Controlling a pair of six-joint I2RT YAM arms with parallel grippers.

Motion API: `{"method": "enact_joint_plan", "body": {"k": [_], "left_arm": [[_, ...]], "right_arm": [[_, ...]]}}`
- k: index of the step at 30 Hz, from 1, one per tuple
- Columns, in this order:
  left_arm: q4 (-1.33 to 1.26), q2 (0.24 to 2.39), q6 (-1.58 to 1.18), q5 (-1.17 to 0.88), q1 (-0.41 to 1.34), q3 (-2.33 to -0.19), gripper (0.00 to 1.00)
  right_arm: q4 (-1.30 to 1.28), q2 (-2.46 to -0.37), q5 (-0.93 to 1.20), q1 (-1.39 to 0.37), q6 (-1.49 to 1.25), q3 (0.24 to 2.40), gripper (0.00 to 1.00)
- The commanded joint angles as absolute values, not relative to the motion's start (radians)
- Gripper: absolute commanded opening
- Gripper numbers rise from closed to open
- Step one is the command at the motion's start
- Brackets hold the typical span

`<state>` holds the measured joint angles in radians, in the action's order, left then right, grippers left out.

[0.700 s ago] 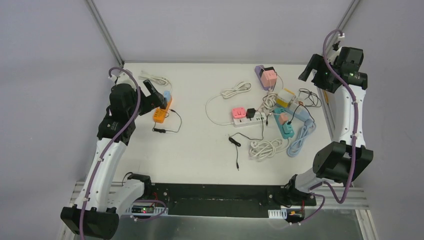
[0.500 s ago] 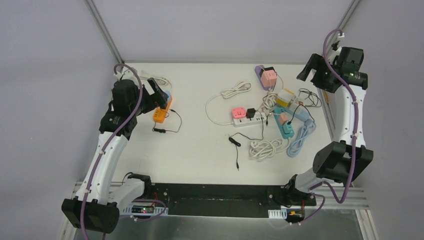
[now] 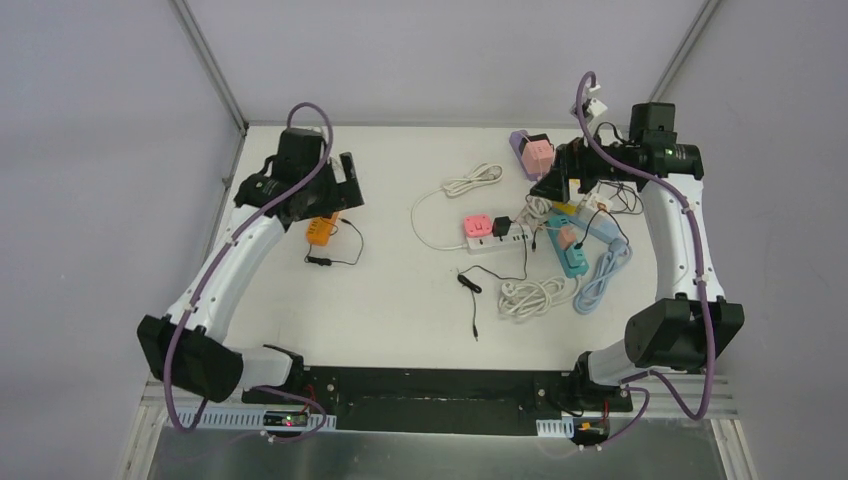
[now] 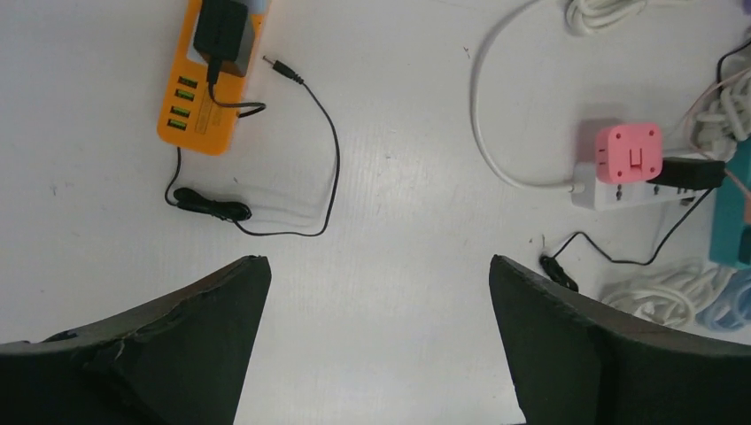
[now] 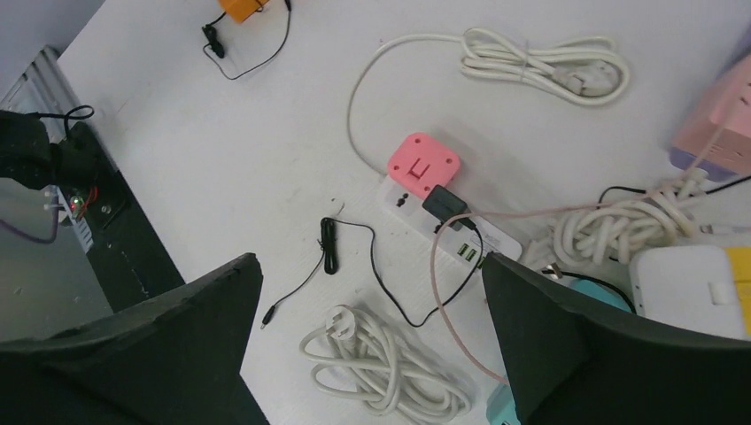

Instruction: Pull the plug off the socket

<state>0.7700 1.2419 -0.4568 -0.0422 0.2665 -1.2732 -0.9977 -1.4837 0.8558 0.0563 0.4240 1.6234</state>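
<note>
An orange power strip (image 4: 197,104) lies at the left with a black adapter (image 4: 221,31) plugged into its far end. It also shows in the top view (image 3: 320,231). A white power strip (image 5: 460,228) in the middle carries a pink cube adapter (image 5: 423,164) and a black plug (image 5: 445,205); both also show in the left wrist view, the pink adapter (image 4: 629,152) and the black plug (image 4: 695,173). My left gripper (image 4: 376,266) is open and empty, high above the table right of the orange strip. My right gripper (image 5: 369,261) is open and empty, high over the cable cluster.
A teal power strip (image 3: 572,256), a purple strip with a pink cube (image 3: 535,152) and a white-and-yellow box (image 3: 570,195) crowd the right side. Coiled white cables (image 3: 530,296) (image 3: 472,180), a light-blue cable (image 3: 602,275) and a loose black lead (image 3: 468,285) lie around them.
The left arm has swung down and to the right, over the orange strip. The right arm has swung left from the table's right edge, over the cable cluster. Both grippers stay open.
</note>
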Motion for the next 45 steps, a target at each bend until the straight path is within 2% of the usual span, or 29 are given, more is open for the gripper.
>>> {"method": "enact_joint_plan", "body": {"k": [1,7,13,16,23,28,36,38,40,45], "left_arm": [[0.903,1.365,-0.325,0.127,0.317,-1.405,0.99],[0.862,1.494,-0.124,0.247,0.306,-1.454,0.99],[0.821,1.651,-0.009,0.103,0.193,-1.522,0.96],[0.820,1.734,0.024,0.015,0.138,-1.568,0.89],[0.800,1.882,0.051,-0.073,0.096,-1.647,0.80],[0.793,1.950,0.058,-0.114,0.084,-1.677,0.64],[0.786,1.985,0.063,-0.133,0.080,-1.660,0.45],[0.780,1.990,0.069,-0.133,0.079,-1.649,0.31],[0.777,1.991,0.082,-0.148,0.079,-1.638,0.00],[0.688,1.923,0.120,-0.251,0.082,-1.528,0.00]], "right_arm": [[-1.090,-1.460,1.001,0.046,0.648,1.591,1.00],[-1.090,-1.462,1.007,0.041,0.646,1.542,1.00],[-1.073,-1.466,1.028,0.040,0.606,1.496,1.00],[-1.058,-1.463,1.029,0.040,0.583,1.479,1.00],[-1.037,-1.469,1.029,0.040,0.553,1.456,1.00],[-1.035,-1.482,1.026,0.038,0.548,1.459,1.00],[-1.037,-1.503,1.026,0.038,0.545,1.473,1.00],[-1.038,-1.506,1.026,0.037,0.546,1.474,1.00],[-1.039,-1.509,1.025,0.035,0.546,1.475,1.00],[-1.042,-1.514,1.045,0.026,0.535,1.465,1.00]]}}
